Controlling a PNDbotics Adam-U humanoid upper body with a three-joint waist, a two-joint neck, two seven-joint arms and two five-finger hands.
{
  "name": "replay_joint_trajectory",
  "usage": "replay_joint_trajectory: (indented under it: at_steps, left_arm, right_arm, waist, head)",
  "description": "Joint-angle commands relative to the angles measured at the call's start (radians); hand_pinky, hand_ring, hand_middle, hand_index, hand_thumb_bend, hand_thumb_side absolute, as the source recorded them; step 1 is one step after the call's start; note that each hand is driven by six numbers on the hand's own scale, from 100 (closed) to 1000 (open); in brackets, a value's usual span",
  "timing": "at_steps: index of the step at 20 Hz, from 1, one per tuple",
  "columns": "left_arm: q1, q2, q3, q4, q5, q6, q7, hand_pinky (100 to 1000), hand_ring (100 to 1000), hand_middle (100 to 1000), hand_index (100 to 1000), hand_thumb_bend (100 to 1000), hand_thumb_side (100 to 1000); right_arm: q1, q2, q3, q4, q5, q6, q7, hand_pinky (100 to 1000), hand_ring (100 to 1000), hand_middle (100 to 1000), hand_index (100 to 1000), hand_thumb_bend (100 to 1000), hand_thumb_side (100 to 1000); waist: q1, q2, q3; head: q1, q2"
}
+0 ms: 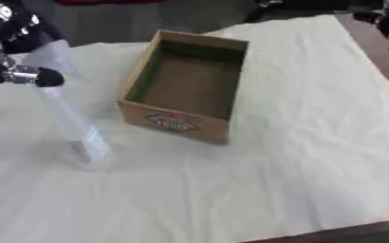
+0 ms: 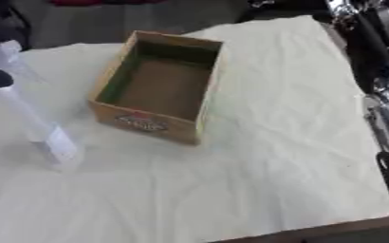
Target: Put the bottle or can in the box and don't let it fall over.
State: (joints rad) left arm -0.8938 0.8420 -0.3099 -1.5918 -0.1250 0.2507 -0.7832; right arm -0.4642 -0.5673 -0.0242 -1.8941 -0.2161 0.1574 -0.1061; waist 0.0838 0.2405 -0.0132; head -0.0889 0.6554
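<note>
Left of the box [image 1: 185, 85], left robot hand [image 1: 19, 45] is open at upright clear bottle [image 1: 73, 118] near its top; close the hand on it, lift over the wall, lower upright. Right robot hand's state can't tell.

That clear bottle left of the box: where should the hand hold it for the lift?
Hold the clear bottle round its upper body, coming from the left, where the left hand already is. It is tall and narrow, so a low hold would likely tip it; the box blocks the right.

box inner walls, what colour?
Green on the inner walls of the box, brown floor. Left eye view shows it best.
</note>
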Motion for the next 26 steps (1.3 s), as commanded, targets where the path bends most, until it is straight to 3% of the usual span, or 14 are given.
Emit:
replay_joint_trajectory:
  at_steps: [1, 15, 19, 26]
  left_arm:
    - [-0.025, 0.013, 0.004, 0.008, -0.013, -0.002, -0.012, 830, 738, 826, 824, 577, 443]
    - [-0.042, -0.021, -0.015, 0.054, -0.034, -0.005, -0.033, 814, 722, 813, 813, 566, 429]
    - [-0.047, -0.03, -0.025, 0.07, -0.046, -0.007, -0.04, 810, 720, 767, 810, 563, 423]
    - [-0.051, -0.042, -0.037, 0.095, -0.065, -0.014, -0.051, 788, 707, 740, 802, 546, 361]
  right_arm:
    - [-0.008, -0.018, -0.011, -0.008, -0.006, 0.0, 0.0, 863, 843, 810, 874, 100, 688]
    - [-0.008, -0.014, -0.011, -0.007, -0.006, 0.001, 0.001, 864, 843, 808, 875, 100, 689]
    - [-0.007, -0.013, -0.011, -0.007, -0.007, 0.0, 0.001, 864, 843, 808, 875, 100, 688]
    - [-0.008, -0.013, -0.011, -0.008, -0.007, 0.0, 0.002, 864, 843, 808, 875, 100, 688]
  waist:
    - [-0.002, -0.016, -0.001]
    - [-0.004, -0.014, -0.004]
    - [-0.005, -0.013, -0.005]
    - [-0.006, -0.012, -0.005]
  head:
    - [0.004, -0.006]
    - [0.007, -0.006]
    - [0.009, -0.005]
    - [0.012, -0.005]
